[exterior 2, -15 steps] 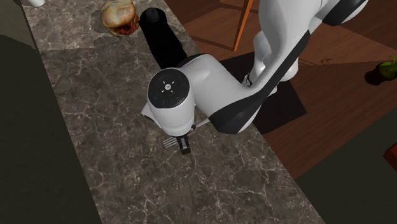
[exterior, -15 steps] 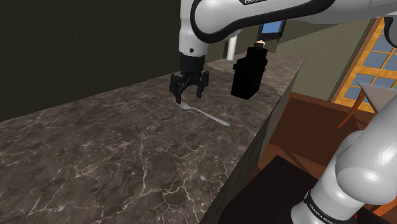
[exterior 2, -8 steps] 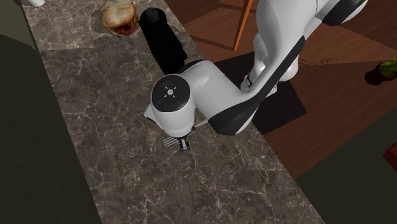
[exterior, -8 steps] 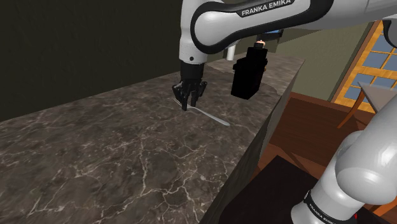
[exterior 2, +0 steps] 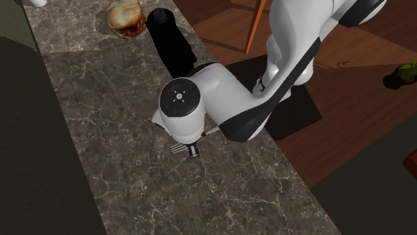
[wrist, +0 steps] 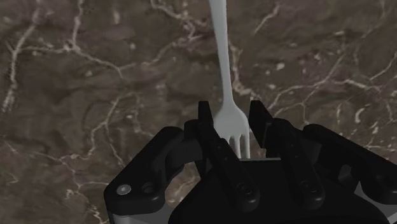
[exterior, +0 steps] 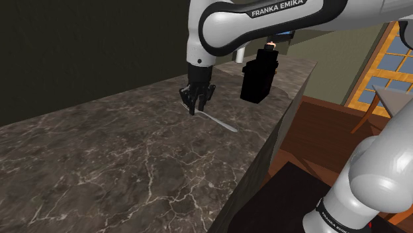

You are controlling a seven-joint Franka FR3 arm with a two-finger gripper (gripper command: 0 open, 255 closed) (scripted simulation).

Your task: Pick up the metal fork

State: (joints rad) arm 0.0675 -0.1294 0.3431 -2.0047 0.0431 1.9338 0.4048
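Note:
A pale grey metal fork [exterior: 222, 123] lies flat on the dark marble counter [exterior: 99, 159]. My black gripper [exterior: 194, 107] points straight down at its tine end, and the handle runs away toward the counter's edge. In the wrist view the fork [wrist: 224, 57] has its head between the two fingers [wrist: 205, 121], which clasp it from both sides, so my gripper [wrist: 230, 124] is shut on it. From above, in the second exterior view, the tines [exterior 2: 176, 148] stick out beside the gripper [exterior 2: 192, 151] under the white wrist.
A tall black appliance [exterior: 259, 74] stands on the counter just beyond the fork, close to the arm. A round brownish object [exterior 2: 125, 16] sits farther along. The counter's edge [exterior: 261, 155] drops to a wooden floor [exterior 2: 347, 80] on the stand's side.
The fingers, spread apart over the fork a second ago, have closed on its head as the hand came down a little. Nothing has moved in the last half second.

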